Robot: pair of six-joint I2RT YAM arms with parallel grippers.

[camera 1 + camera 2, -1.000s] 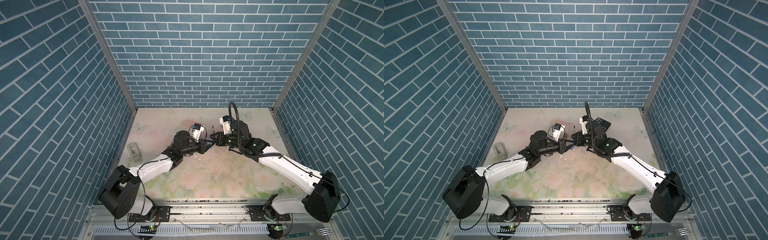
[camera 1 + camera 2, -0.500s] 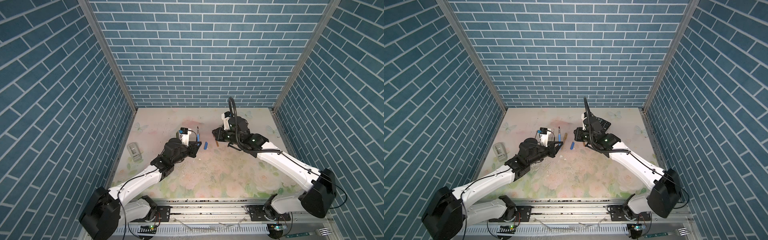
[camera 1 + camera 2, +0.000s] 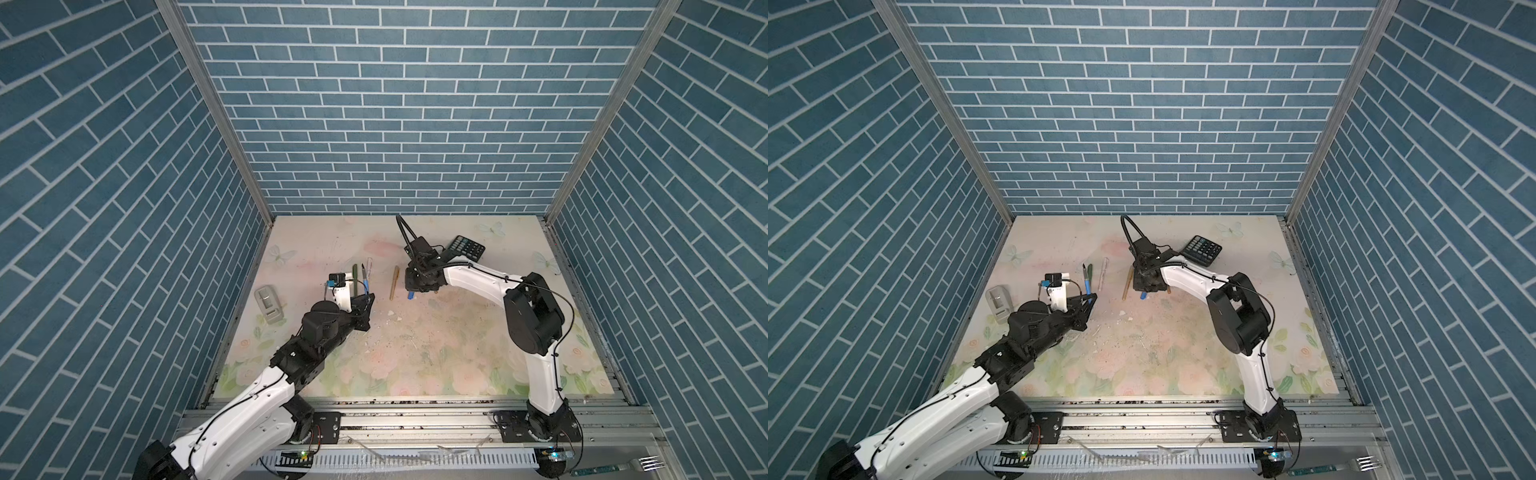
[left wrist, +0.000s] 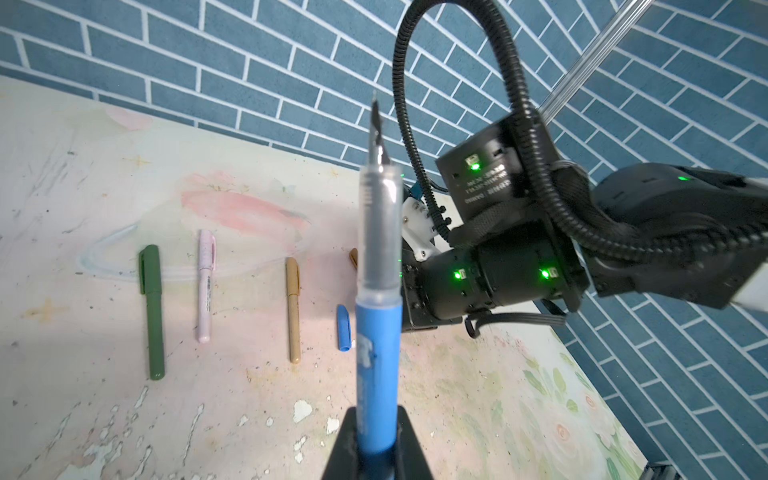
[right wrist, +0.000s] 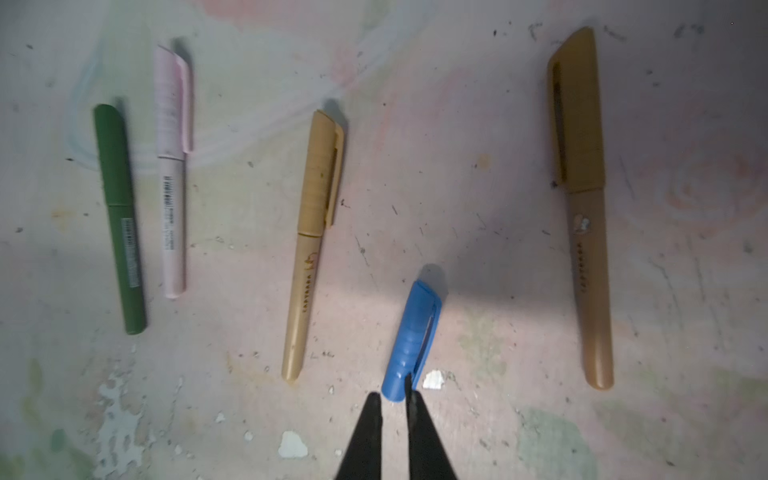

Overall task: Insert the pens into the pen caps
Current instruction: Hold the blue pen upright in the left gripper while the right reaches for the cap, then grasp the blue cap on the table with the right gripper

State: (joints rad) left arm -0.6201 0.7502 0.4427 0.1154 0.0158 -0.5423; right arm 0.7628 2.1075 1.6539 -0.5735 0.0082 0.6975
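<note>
Since a second ago, when the grippers met mid-table, the arms have parted: the left gripper (image 4: pixel 376 440) has drawn back clamped on the smooth blue pen (image 4: pixel 377 332), bare nib pointing away from it. The right gripper (image 5: pixel 392 400) hangs over the ribbed blue cap (image 5: pixel 413 336), which lies on the scuffed mat (image 5: pixel 498 124). Its jaws stand a sliver apart, gripping nothing, with one tip seemingly at the cap's open end; the top views hide this.

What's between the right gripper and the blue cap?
Nothing visible. The right gripper sits at the end of the blue cap; the tan pen and brown pen lie clear on either side.
</note>
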